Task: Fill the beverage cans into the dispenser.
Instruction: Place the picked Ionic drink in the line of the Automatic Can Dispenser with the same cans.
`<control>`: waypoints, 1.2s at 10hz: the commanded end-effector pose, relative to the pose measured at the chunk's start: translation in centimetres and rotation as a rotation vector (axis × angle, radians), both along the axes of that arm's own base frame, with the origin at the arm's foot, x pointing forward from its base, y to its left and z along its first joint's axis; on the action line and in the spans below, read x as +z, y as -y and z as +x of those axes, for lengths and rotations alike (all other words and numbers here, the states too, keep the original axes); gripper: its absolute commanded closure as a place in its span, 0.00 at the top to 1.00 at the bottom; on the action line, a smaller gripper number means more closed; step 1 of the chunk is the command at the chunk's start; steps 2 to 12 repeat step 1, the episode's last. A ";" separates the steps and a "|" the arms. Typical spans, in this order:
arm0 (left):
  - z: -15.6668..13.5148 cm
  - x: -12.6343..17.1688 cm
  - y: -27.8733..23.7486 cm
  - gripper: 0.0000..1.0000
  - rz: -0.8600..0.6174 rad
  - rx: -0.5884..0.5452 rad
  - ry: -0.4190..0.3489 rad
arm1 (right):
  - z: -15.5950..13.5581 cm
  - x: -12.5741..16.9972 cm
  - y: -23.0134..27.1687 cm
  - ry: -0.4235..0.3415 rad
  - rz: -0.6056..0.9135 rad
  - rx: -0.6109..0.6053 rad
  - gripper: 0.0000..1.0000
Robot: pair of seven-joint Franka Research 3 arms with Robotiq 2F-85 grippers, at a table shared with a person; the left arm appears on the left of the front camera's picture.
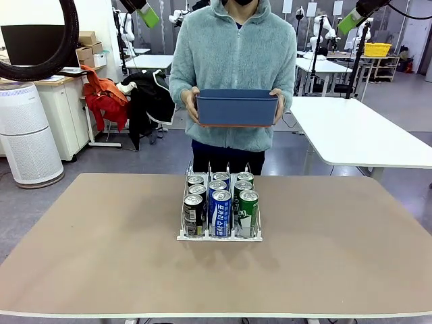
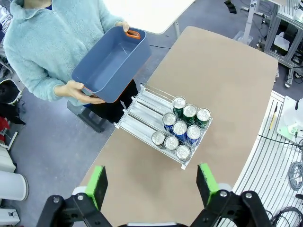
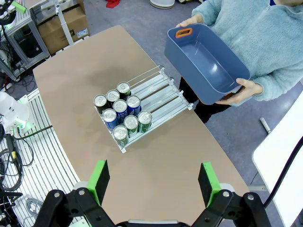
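Hovering high with both pincers spread wide, gripping nothing.
My left pincer (image 2: 152,185) and right pincer (image 3: 154,183) overlook nine beverage cans (image 1: 221,204) filling the dispenser (image 1: 184,236) mid-tabletop (image 1: 88,243); beyond, a person holds a blue bin (image 1: 237,108).

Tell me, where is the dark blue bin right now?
In the front view the dark blue bin is off the table, held in both of the person's hands at the far side, above and behind the dispenser with its cans.

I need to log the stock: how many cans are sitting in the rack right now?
9 beverage cans, three per lane, packed at the robot-side end of the dispenser. The person's blue bin looks empty, and none seem hidden.
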State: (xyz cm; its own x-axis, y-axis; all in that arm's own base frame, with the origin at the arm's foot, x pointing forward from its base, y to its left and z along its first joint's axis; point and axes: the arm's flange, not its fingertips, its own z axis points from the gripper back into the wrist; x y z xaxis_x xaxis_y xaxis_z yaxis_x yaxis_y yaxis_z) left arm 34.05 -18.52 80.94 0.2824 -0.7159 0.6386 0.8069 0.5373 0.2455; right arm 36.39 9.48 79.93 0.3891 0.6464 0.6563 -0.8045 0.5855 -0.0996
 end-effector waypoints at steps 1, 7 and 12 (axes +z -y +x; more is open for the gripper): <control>0.0 0.0 0.0 1.00 -0.001 -0.001 0.001 | -0.1 -0.1 -0.3 -0.002 0.012 -0.010 1.00; 0.0 0.0 0.0 1.00 -0.001 -0.001 0.001 | -0.1 -0.1 -0.3 -0.002 0.012 -0.010 1.00; 0.0 0.0 0.0 1.00 -0.001 -0.001 0.001 | -0.1 -0.1 -0.3 -0.002 0.012 -0.010 1.00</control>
